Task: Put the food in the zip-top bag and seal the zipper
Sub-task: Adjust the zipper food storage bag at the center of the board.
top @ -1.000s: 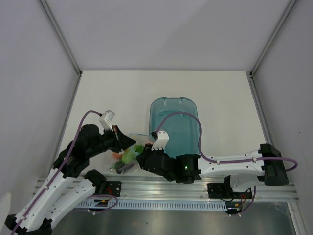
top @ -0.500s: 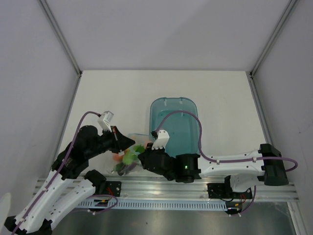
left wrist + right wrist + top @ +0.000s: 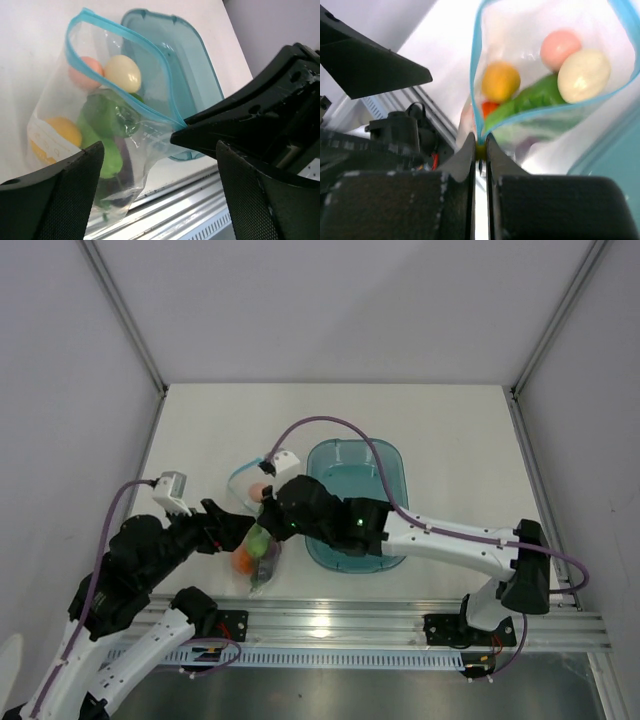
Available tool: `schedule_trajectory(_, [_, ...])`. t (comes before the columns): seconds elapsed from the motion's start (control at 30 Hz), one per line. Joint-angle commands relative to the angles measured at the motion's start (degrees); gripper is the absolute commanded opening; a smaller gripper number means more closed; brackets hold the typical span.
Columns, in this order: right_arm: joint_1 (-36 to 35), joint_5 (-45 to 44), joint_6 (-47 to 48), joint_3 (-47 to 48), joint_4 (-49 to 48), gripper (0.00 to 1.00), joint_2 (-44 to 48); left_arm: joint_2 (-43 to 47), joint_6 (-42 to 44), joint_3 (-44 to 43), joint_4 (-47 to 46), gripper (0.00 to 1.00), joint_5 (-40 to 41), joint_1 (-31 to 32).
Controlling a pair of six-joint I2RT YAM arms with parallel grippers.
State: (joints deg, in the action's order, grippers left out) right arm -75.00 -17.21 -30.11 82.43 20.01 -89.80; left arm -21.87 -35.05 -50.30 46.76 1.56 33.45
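The zip-top bag [image 3: 256, 540] lies left of the tray, and its mouth gapes open. Its light blue zipper [image 3: 127, 37] forms a loop [image 3: 475, 75]. The food is inside: a pink ball [image 3: 560, 45], a pale yellow one [image 3: 583, 75], an orange one [image 3: 500, 81], a green pepper [image 3: 102, 122] and dark pieces [image 3: 263, 575]. My right gripper [image 3: 480, 146] is shut on one end of the zipper, and its black body [image 3: 240, 127] shows in the left wrist view. My left gripper [image 3: 232, 530] stands open just left of the bag with nothing between its fingers [image 3: 55, 195].
A teal translucent tray [image 3: 375, 475] sits right of the bag, partly under my right arm. The aluminium rail [image 3: 330, 625] runs along the near table edge just below the bag. White walls close in the left, back and right sides.
My left gripper has opened, let go of the bag and drawn back to the left. My right arm has swung away from the rail, pulling the zipper end along with it.
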Motion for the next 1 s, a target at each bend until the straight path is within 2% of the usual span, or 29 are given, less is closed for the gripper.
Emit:
schedule_trajectory(0.0, [3.2,15.8,17.8,9.1,2.3,0.0,-4.7,1.1,1.5,-3.8,4.3,0.95,8.7,-0.2])
schedule_trajectory(0.1, [4.4,20.1,28.0,13.4,7.7,0.0,-7.7,1.2,1.1,-6.8,8.0,1.0,13.2,-0.2])
schedule_trajectory(0.2, [5.7,21.9,32.3,16.3,12.4,0.0,-9.7,1.3,0.8,-9.3,10.7,0.99,17.5,-0.2])
schedule_trajectory(0.33, [5.7,22.2,38.8,16.7,12.3,0.0,-8.9,1.1,0.8,-12.4,14.2,0.97,22.8,-0.2])
schedule_trajectory(0.43, [6.7,22.5,41.2,16.4,11.3,0.0,-8.0,2.3,3.3,-12.4,12.9,0.84,23.2,-0.2])
schedule_trajectory(0.47, [7.2,23.6,41.4,16.4,11.0,0.0,-7.7,2.8,4.2,-12.1,12.0,0.75,22.8,-0.3])
schedule_trajectory(0.53, [9.6,28.3,41.5,16.2,9.7,0.0,-7.2,4.4,9.6,-9.2,5.5,0.7,18.1,-0.3])
schedule_trajectory(0.63, [12.8,35.6,40.8,16.8,8.9,0.0,-7.3,6.7,17.0,-4.9,-4.4,0.7,10.3,-0.3])
schedule_trajectory(0.83, [17.6,51.7,41.8,23.9,12.2,0.0,-10.1,4.3,25.9,-2.6,-13.5,0.71,1.9,-0.2])
schedule_trajectory(0.97, [19.5,61.7,43.7,28.7,16.4,0.0,-13.0,2.5,32.6,-1.9,-19.2,0.75,-5.9,-0.3])
